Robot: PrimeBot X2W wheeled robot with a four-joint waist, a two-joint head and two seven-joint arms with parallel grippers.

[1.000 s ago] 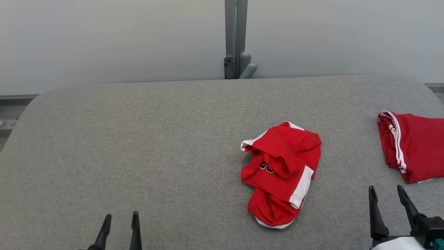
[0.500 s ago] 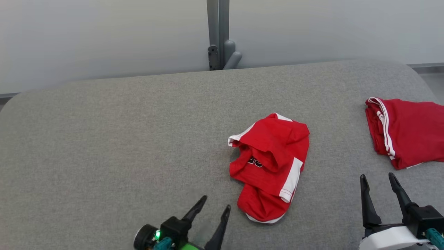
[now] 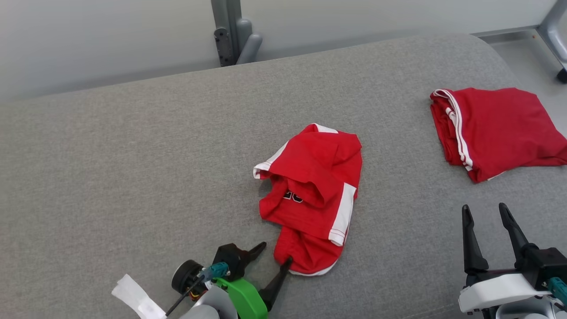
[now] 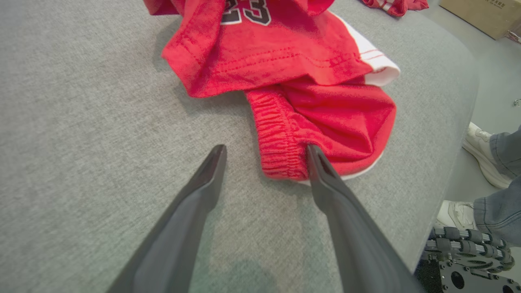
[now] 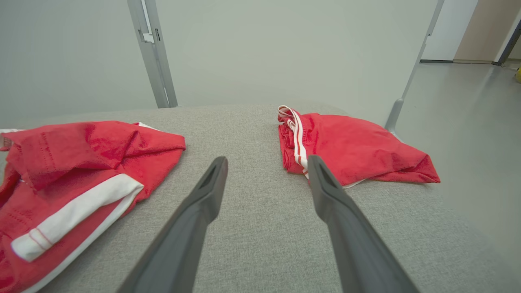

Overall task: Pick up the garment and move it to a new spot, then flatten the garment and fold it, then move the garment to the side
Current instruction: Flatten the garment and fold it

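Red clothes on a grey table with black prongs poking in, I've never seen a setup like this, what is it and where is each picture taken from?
This is a wheeled robot with two arms, each ending in a two-fingered gripper. The wide picture comes from its head camera, looking down at a grey padded table. The other two come from wrist cameras looking along each gripper's dark fingers. On the table lie crumpled red shorts with white stripes and the number 23 and, farther right, a folded red garment. The left gripper is open, its fingers either side of the shorts' elastic waistband, not closed on it. The right gripper is open over bare table. Nothing is held. A person's shoes show beside the table.
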